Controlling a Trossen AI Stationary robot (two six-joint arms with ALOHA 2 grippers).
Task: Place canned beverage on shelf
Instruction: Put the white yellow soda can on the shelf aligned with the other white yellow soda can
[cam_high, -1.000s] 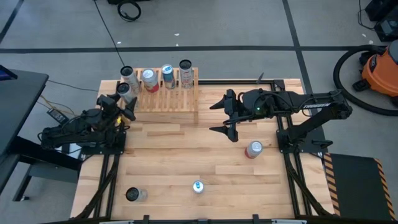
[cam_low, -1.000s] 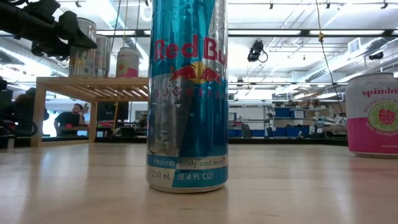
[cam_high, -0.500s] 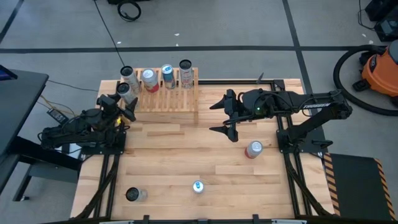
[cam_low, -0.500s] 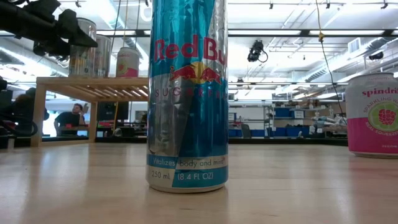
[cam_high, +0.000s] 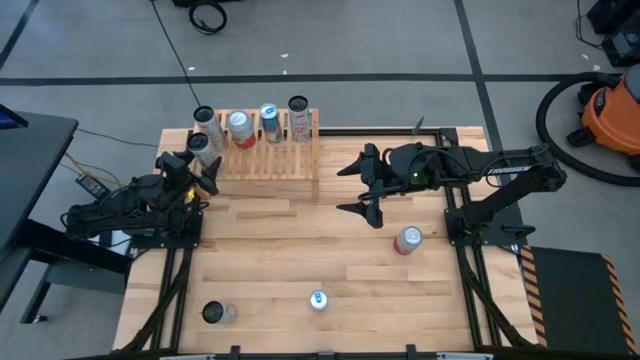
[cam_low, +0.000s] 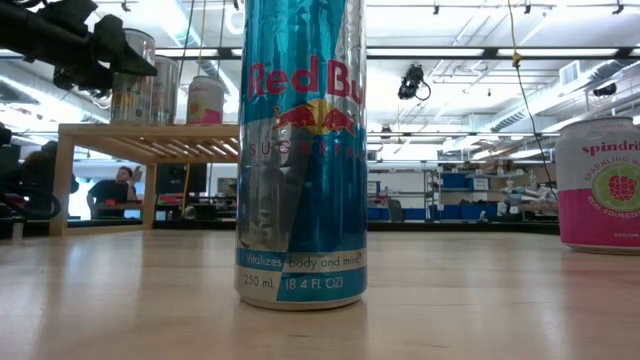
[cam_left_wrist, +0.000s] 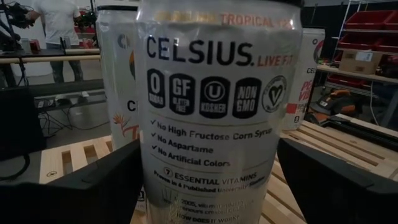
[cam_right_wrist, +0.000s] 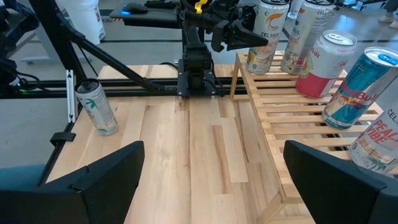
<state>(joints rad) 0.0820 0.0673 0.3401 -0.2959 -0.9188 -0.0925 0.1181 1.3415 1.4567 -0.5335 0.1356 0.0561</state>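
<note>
— Is anything moving since a second ago?

— No. Both arms are staying put, and no can is shifting. The left gripper (cam_high: 200, 166) is sitting at the shelf's (cam_high: 290, 160) left end, its fingers (cam_left_wrist: 93, 186) open on both sides of the Celsius can (cam_left_wrist: 217, 106), which is standing upright.

— So what does that mean for the task?

— I'm reading it as a pause at the put-down: the can is already over the slats, beside the four cans (cam_high: 270, 122) standing along the back, and it's already released.

— And the right gripper?

— The right gripper (cam_high: 348, 188) is hanging over the table (cam_high: 280, 250) just right of the shelf, spread wide and holding nothing.

— What are you failing to see?

— The Celsius can's base is getting cut off in the left wrist view, so I can't see it resting on the slats there. The Red Bull can (cam_low: 300, 150) is blocking most of the low view, and the pink can (cam_low: 600, 180) is running off the edge there.
</note>
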